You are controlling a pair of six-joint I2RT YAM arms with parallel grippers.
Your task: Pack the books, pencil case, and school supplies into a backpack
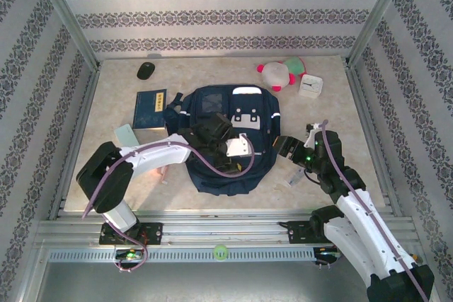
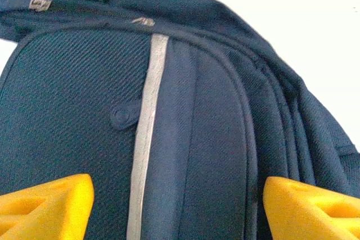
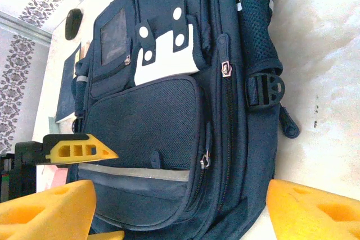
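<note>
Woven navy backpack (image 2: 214, 139) w/ mesh pocket (image 3: 143, 119)

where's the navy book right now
In the top view the navy book lies flat on the table just left of the backpack, nearer than the black mouse, with the teal square at its near left corner.

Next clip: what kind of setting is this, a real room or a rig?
Most likely a lab test cell dressed up as a room: wallpaper-patterned panels are held in bare aluminium framing, a marble-look tabletop carries the backpack, and a slotted metal rail runs along the near edge.
</note>
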